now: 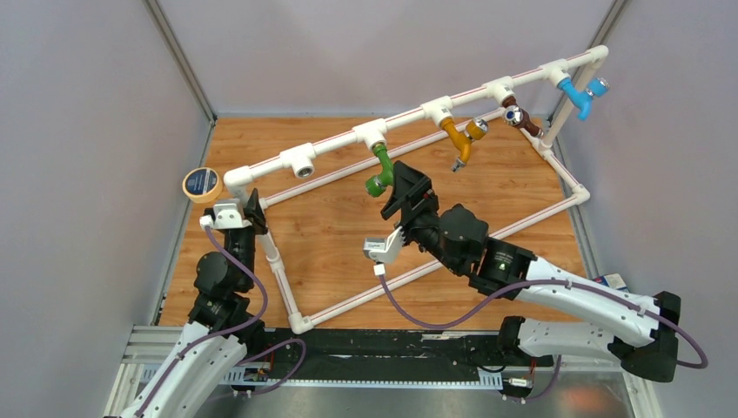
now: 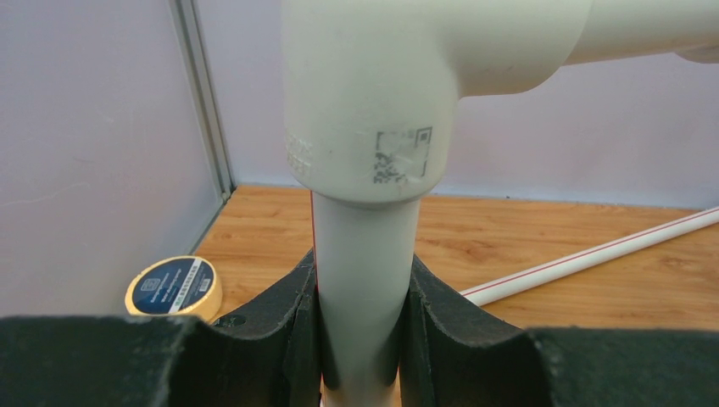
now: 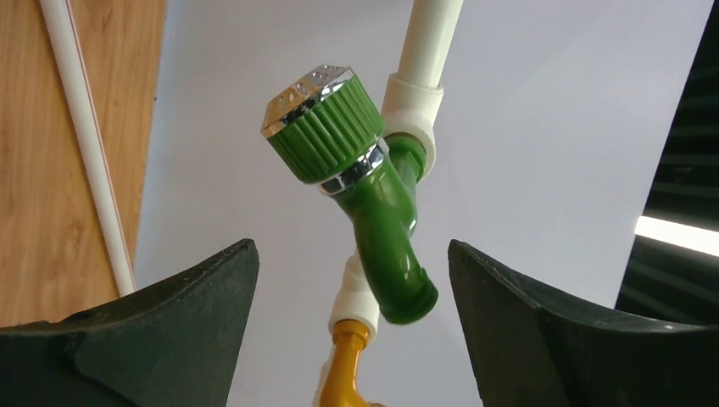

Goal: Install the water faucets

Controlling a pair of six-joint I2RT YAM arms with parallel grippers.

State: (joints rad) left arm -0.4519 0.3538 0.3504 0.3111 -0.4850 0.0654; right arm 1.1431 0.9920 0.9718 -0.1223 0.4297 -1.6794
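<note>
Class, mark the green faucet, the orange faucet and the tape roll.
green faucet (image 3: 386, 225): right wrist view, on its curved body.
orange faucet (image 1: 456, 138): top view, on its body.
tape roll (image 1: 201, 182): top view, on its dark face.

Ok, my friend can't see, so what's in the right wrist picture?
A green tap is screwed into a white pipe, seen between the open black fingers of the right gripper, which don't touch it. An orange tap peeks in below.

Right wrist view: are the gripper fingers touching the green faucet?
No, both fingers stand clear of the green faucet, with open gaps either side.
</note>
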